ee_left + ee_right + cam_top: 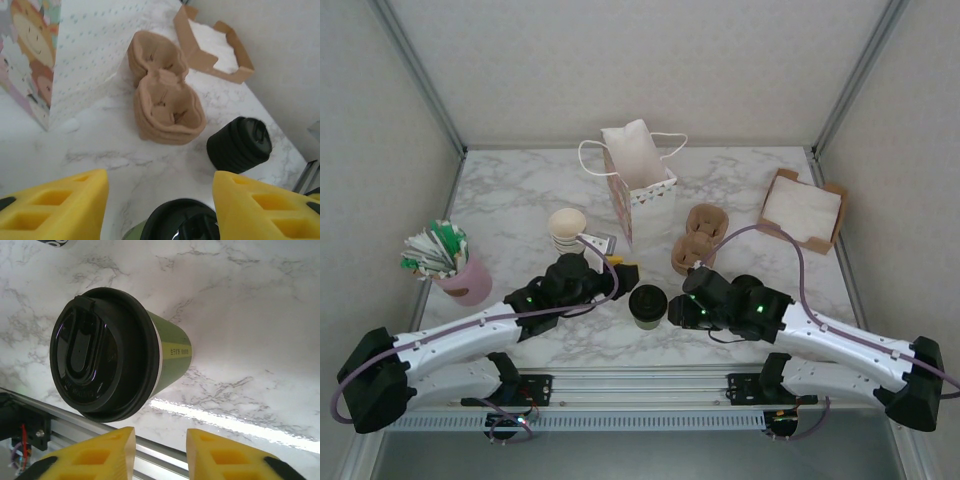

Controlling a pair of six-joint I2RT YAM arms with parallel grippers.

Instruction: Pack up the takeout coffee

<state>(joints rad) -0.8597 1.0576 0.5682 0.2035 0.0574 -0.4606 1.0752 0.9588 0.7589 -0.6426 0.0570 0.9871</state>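
Takeout coffee [647, 305] is standing upright on the marble table [520, 200], near edge, dead center between the two arms. Left gripper [160, 210] has its yellow fingers spread wide with the black lid [100, 352] low between them, can't tell if they touch it. Right gripper [160, 452] sits just right of the cup, fingers only narrowly parted, pinching nothing.

The small olive paper cup with a round black plastic lid [647, 305] stands near the front edge of the white marbled table [510, 200], between the left gripper [160, 197] and the right gripper [160, 450]. Behind it stands the printed white paper gift bag [638, 180]. Left of the bag is the stack of cream paper cups [567, 228], and farther left the pink cup of sachets [460, 272]. Right of the bag lie the brown moulded-pulp cup carriers [698, 237], then the brown cardboard tray of white napkins [802, 210]. The squat black stack of lids [240, 145] sits nearer, right of the carriers.
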